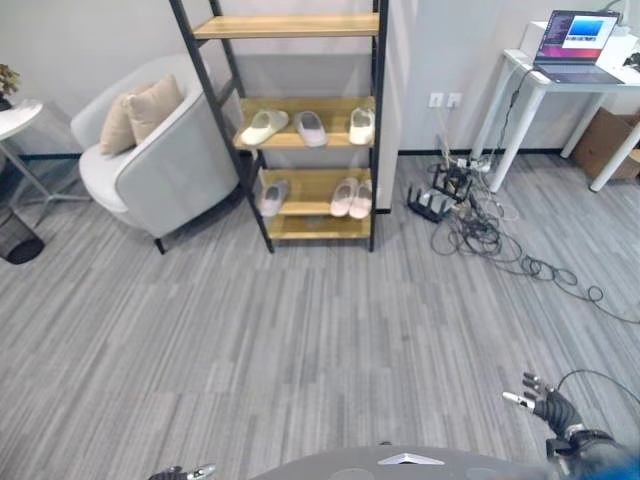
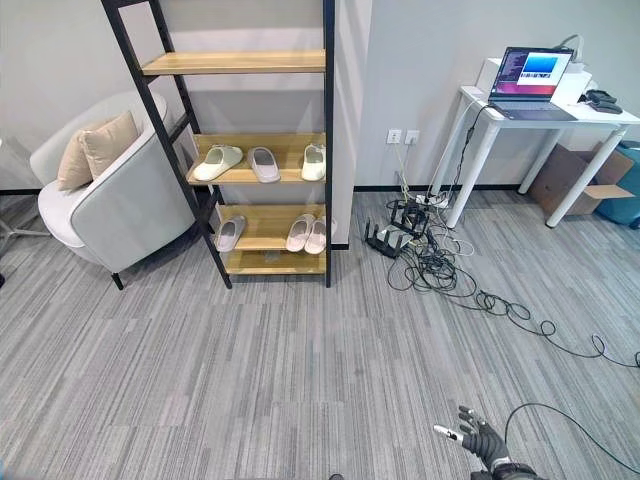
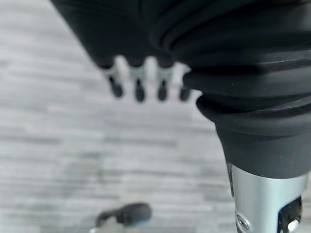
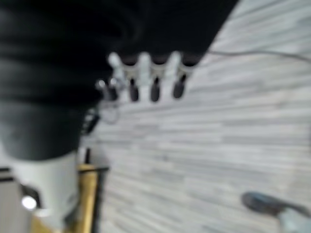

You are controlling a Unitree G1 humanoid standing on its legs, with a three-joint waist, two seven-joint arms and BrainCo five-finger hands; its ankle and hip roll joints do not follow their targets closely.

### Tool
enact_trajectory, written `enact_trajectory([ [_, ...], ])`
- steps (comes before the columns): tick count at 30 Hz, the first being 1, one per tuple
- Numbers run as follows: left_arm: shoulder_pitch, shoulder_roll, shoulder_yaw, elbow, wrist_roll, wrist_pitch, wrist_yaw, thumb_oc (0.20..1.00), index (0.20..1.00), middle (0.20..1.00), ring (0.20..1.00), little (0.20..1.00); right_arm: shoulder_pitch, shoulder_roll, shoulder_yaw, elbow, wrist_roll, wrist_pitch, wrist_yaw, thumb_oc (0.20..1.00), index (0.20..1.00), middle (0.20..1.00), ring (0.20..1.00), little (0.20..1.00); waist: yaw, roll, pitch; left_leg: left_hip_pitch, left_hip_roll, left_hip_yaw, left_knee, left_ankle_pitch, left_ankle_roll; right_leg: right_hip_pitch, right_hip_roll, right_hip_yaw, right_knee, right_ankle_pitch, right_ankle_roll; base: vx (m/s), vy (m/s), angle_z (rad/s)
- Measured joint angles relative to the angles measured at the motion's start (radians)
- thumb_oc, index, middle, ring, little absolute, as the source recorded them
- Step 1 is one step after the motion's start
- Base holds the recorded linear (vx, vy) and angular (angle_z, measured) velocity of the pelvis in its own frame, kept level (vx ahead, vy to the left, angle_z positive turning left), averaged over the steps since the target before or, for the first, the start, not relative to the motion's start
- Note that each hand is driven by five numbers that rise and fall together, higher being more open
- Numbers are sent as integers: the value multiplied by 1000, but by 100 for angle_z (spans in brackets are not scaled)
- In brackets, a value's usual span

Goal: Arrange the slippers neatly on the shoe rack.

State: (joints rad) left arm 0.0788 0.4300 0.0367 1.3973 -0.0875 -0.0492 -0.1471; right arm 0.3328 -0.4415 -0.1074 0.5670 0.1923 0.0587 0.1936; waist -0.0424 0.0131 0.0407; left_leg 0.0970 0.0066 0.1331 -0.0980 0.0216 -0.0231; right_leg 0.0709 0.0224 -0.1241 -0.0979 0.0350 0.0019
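Grey plank floor [image 1: 300, 340], pale walls [image 2: 420, 60], a grey armchair [image 1: 150, 165] on the left, white bench [image 2: 530, 120] with laptop [image 2: 530, 80] on the right.

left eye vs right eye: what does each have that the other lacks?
Left eye adds a white side table, a dark wire bin and the left hand at the bottom edge. Right eye adds a blue container beside the cardboard box. Shared: the shoe rack with slippers on two shelves, the armchair, the laptop, and the empty right hand.
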Motion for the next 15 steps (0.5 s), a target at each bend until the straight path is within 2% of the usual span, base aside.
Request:
enact_trajectory([
  [2,0,-17,-24,0,1,-1,0,1000,1000,1000,1000,1000,-34,0,20,84,1,2,-2,1000,1000,1000,1000,1000,4,1,-3,-13,1,-4,0,0,0,-13,2,0,0,3,1,43,-62,1],
  [5,6,-28,-35,2,13,0,1,1000,1000,1000,1000,1000,-63,0,40,73,3,2,-1,1000,1000,1000,1000,1000,5,-6,3,-18,7,-6,4,6,-4,-22,8,-2,0,7,-14,15,-130,1],
  [6,7,-29,-34,-3,21,0,1,1000,1000,1000,1000,1000,-73,3,42,64,5,6,-2,1000,1000,1000,1000,1000,6,-12,8,-46,11,-5,43,11,-10,-29,11,-4,0,6,-17,-54,-157,19],
  [7,-9,-28,-34,-4,22,0,2,1000,1000,1000,1000,1000,-81,3,52,30,10,11,-1,1000,1000,1000,1000,1000,6,-26,22,-110,11,-10,141,-13,-46,-46,4,-6,0,-1,-28,-49,-77,25],
  [8,-37,-29,-47,-9,25,-6,3,1000,1000,1000,1000,1000,-86,4,54,-20,13,12,-1,1000,1000,1000,1000,1000,11,-45,50,-190,4,-13,263,-15,-53,-56,-12,-16,0,13,-57,-31,-43,26],
  [9,-59,-35,-61,-10,29,-6,3,1000,1000,1000,1000,1000,-89,-1,53,-61,16,12,-1,1000,1000,1000,1000,1000,11,-59,77,-246,1,-13,349,-5,-70,-61,-22,-25,0,19,-67,44,15,32],
  [10,-99,-58,-90,-11,42,-5,1,1000,1000,1000,1000,1000,-91,-11,37,-139,24,5,-2,1000,1000,1000,1000,1000,8,-71,131,-356,12,-14,501,-5,-103,-65,-39,-51,2,30,-84,154,83,33],
  [12,-108,-82,-118,-22,42,-5,3,1000,1000,1000,1000,1000,-116,-12,36,-135,33,-1,-11,1000,1000,1000,1000,1000,6,-67,148,-394,55,-5,475,-8,-105,-70,-31,-65,0,26,-96,242,136,27],
  [13,-103,-104,-127,-32,45,-10,7,1000,1000,1000,1000,1000,-117,-12,37,-146,45,0,-16,1000,1000,1000,1000,1000,13,-56,159,-389,85,27,296,5,-120,-85,-28,-74,0,17,-90,359,202,17],
  [14,-104,-106,-137,-32,45,-12,15,1000,1000,1000,1000,1000,-121,-8,37,-147,53,-1,-20,1000,1000,1000,1000,1000,18,-49,163,-392,91,28,227,13,-127,-91,-28,-74,0,13,-87,352,201,16],
  [15,-103,-116,-156,-27,61,-15,24,1000,1000,1000,1000,1000,-124,-8,44,-143,58,0,-23,1000,1000,1000,1000,1000,27,-39,166,-387,100,24,91,38,-143,-98,-27,-78,0,-29,-34,263,141,16],
])
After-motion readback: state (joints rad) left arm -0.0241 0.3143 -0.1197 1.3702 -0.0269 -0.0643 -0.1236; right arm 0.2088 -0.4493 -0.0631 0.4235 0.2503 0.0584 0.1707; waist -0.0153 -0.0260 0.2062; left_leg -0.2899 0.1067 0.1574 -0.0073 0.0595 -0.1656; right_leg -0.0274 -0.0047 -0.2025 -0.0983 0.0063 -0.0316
